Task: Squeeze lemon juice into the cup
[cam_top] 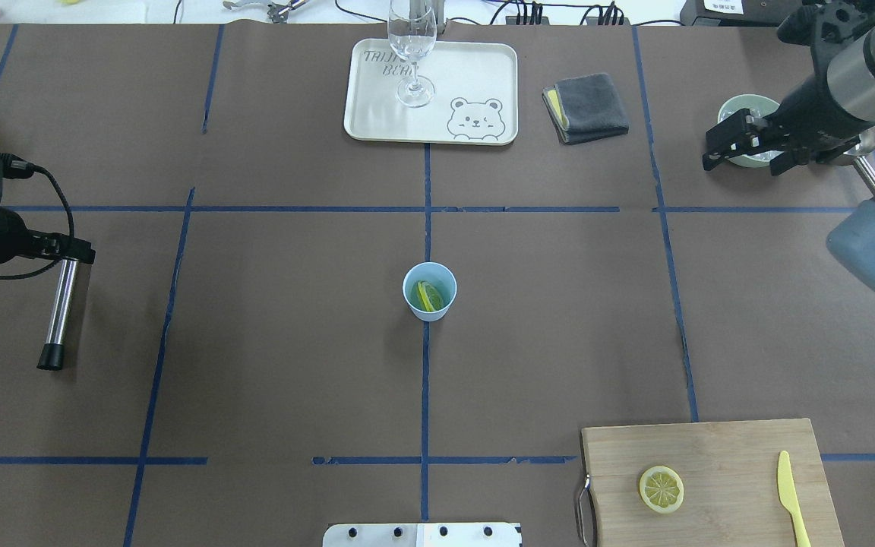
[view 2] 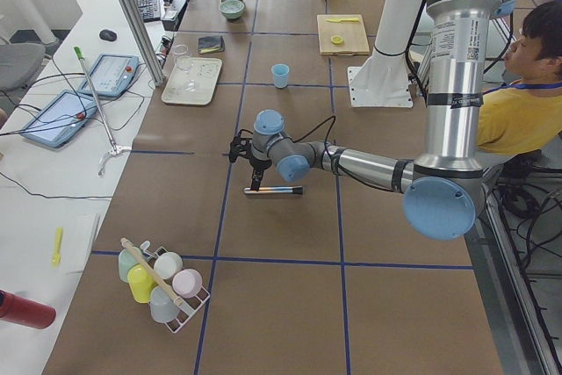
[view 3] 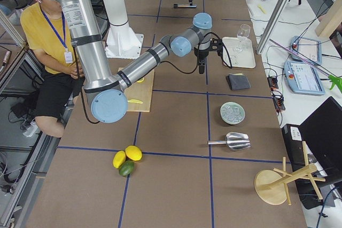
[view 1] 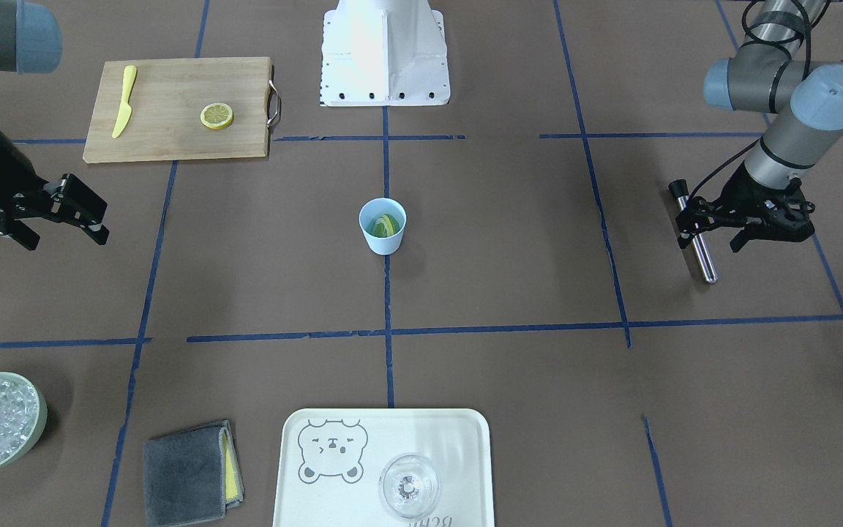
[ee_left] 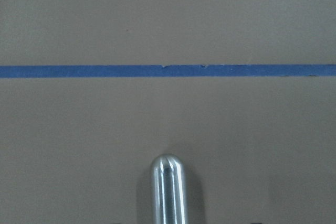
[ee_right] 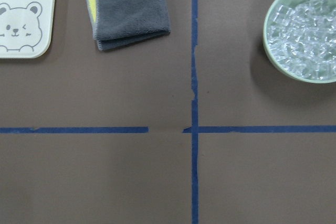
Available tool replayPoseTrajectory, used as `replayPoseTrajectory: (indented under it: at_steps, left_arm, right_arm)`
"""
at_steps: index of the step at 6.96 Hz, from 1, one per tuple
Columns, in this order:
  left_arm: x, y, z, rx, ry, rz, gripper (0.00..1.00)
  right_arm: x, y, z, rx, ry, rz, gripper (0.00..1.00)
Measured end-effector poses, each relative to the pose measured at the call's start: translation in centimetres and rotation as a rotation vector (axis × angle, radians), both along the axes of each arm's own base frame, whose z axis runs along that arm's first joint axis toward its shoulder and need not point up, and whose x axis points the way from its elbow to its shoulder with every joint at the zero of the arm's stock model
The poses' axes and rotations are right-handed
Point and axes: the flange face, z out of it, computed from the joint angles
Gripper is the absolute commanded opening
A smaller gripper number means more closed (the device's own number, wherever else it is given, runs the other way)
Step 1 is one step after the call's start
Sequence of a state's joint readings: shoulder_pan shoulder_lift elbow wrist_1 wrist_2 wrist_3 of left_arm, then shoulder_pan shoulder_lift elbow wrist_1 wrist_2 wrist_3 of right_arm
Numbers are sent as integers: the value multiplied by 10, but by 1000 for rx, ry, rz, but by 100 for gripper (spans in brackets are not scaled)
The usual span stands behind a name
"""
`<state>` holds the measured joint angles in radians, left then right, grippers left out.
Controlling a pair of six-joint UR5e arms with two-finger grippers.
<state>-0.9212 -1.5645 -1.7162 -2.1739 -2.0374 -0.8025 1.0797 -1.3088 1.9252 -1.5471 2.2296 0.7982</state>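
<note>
The light-blue cup [view 1: 383, 238] [cam_top: 430, 310] stands at the table's middle. One lemon slice [view 1: 386, 225] [cam_top: 428, 295] leans inside it. A second lemon slice [view 1: 216, 116] [cam_top: 661, 488] lies on the wooden cutting board [view 1: 173, 132]. My left gripper [view 1: 708, 245] [cam_top: 65, 254] looks open and hangs over the far end of a metal rod [view 1: 701, 256] [cam_top: 60, 311] that lies on the table, far to the cup's side. The rod's rounded tip [ee_left: 167, 182] shows in the left wrist view. My right gripper [view 1: 63, 236] [cam_top: 743, 163] is open and empty, off to the cup's other side.
A yellow knife [view 1: 124, 101] lies on the board. A pale-green bowl of ice [view 1: 34, 432] [ee_right: 268, 40], a folded grey cloth [view 1: 191, 472] [ee_right: 128, 9] and a white tray [view 1: 465, 439] with a clear glass [view 1: 408, 485] stand along the far edge.
</note>
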Motion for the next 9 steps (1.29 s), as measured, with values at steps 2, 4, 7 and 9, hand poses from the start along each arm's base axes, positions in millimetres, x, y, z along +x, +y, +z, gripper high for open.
replayPoseTrajectory:
  at_steps: [2,4,7,9]
  left_arm:
    - [-55,-12,-11,87,-46,43,100]
    - [-148,-23,5,151,-46,98,100]
    - [-276,-23,37,144,-120,104,100]
    - [-299,-7,67,10,-105,111,100]
  right_arm:
    - [47,-19,40,18,84,-49,100]
    - [104,-37,80,25,134,-127,100]
    - [168,-56,156,-11,124,-184,100]
    - [187,-47,200,-61,133,-188,100]
